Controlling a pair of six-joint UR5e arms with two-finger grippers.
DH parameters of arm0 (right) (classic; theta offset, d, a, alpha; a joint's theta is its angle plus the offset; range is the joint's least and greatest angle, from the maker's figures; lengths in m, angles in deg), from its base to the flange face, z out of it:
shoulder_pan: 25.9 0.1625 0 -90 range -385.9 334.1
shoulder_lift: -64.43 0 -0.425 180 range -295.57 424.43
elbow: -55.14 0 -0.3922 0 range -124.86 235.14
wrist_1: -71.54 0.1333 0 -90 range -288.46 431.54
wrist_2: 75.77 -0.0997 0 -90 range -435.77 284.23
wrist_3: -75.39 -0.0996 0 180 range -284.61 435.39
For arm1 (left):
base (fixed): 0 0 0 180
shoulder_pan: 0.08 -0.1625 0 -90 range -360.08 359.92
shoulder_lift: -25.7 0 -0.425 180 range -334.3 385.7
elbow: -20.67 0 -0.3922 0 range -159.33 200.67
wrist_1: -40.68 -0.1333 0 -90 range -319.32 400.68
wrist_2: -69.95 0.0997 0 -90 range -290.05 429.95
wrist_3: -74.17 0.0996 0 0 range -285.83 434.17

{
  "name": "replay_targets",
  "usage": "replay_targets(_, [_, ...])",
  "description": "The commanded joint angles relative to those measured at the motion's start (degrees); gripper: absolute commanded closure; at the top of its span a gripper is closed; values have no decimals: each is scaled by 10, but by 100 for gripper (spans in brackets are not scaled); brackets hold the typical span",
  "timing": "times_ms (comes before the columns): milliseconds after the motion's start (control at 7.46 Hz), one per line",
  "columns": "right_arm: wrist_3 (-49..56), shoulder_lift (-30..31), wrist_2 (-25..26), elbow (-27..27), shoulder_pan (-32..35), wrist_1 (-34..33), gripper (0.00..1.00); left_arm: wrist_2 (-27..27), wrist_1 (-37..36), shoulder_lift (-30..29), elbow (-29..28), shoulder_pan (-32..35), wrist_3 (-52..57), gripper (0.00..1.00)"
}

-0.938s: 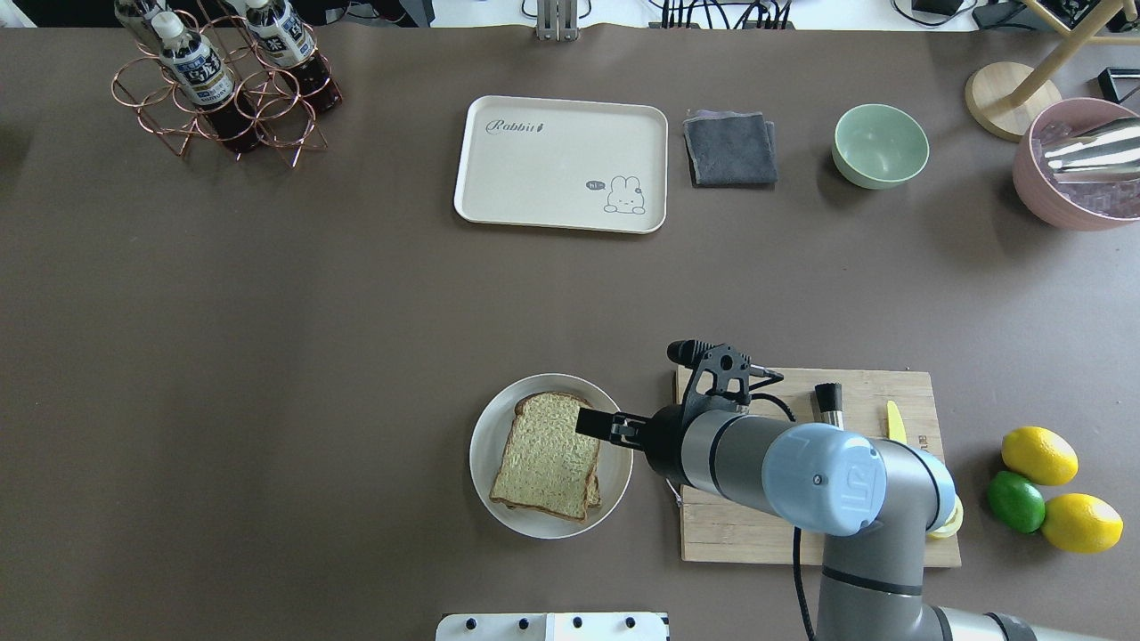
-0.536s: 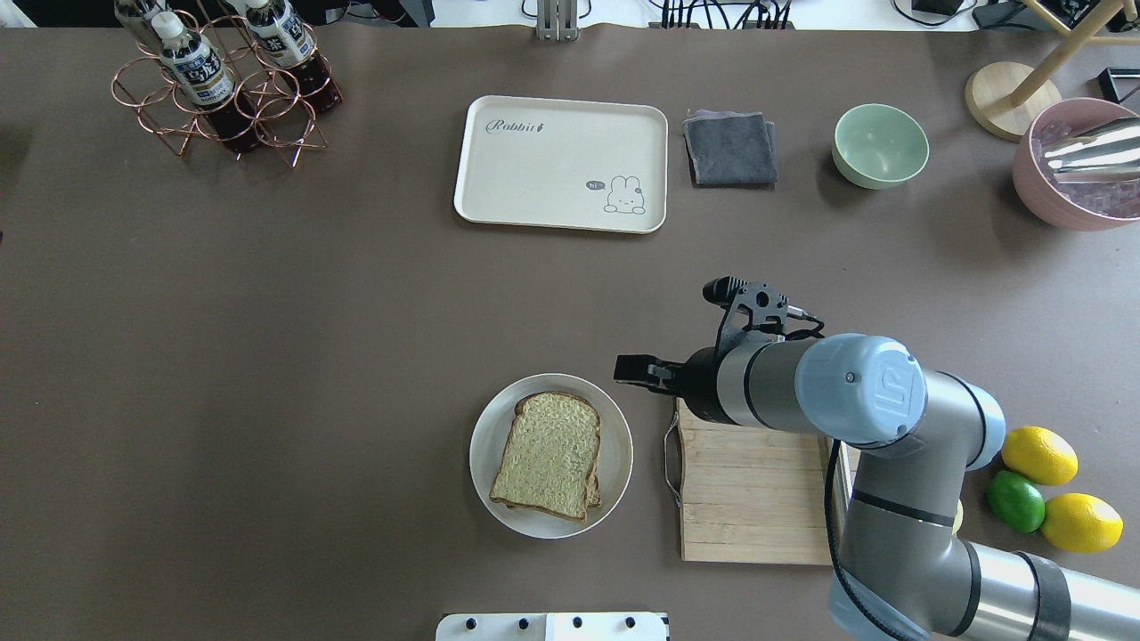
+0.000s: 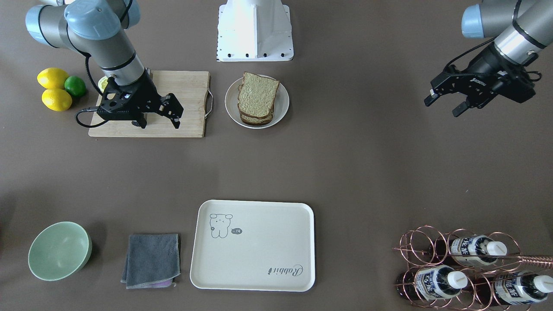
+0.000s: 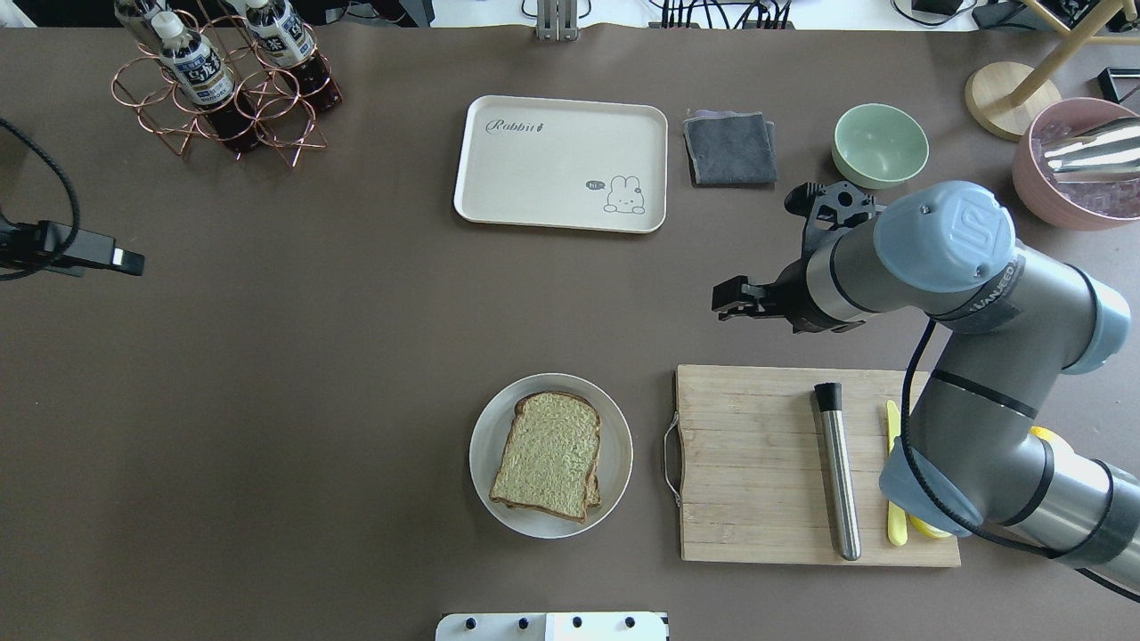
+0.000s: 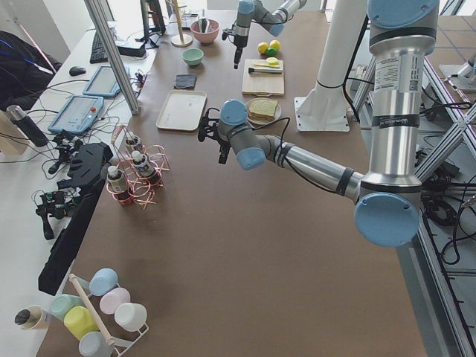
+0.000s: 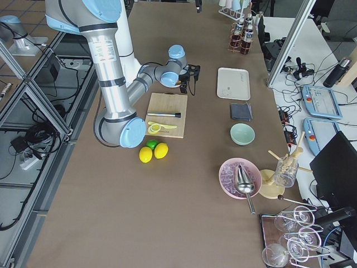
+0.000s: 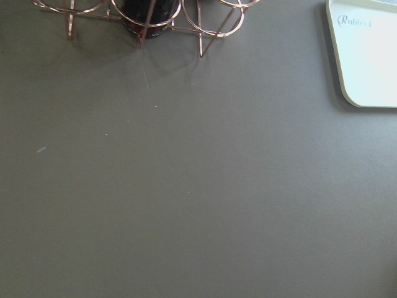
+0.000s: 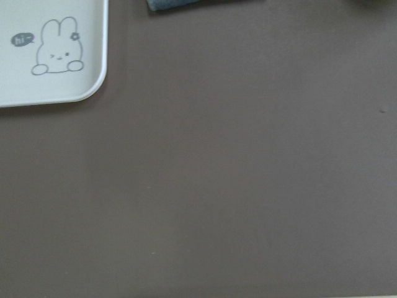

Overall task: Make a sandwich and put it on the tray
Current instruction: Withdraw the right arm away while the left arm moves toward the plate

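Observation:
The sandwich is a stack of tan, speckled bread slices with dark crusts on a round white plate; it also shows in the front-facing view. No egg is visible. The cream tray with the rabbit drawing lies bare at the far side of the table. My right gripper is open and empty above bare table just beyond the cutting board. My left gripper is open and empty, far off at the left edge.
A wooden cutting board holds a metal rod and a yellow knife. Lemons and a lime lie beside it. A grey cloth, green bowl, pink bowl and bottle rack line the far edge.
My right gripper has left the plate and swung away to the right and farther out, uncovering the cutting board. My left gripper has come into view at the left edge. The bread has not moved.

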Motion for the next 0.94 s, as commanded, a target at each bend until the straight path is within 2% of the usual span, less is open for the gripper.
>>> replay_targets(0, [131,95,-40,31,73,-19,0,96,-12,-63,8,-118,-101,2])
replay_targets(268, [277,184,-95,42,161,-13,0,140,-45,-103,16,-176,-138,2])
replay_targets(402, [365,220,-129,37,212,-13,0,174,-93,-140,22,-207,-150,2])
replay_targets(536, [459,253,-162,19,276,-13,0,215,-145,-186,22,-249,-168,2])
replay_targets(804, [632,275,-214,-57,396,-20,0,271,-158,-213,12,-311,-181,2])
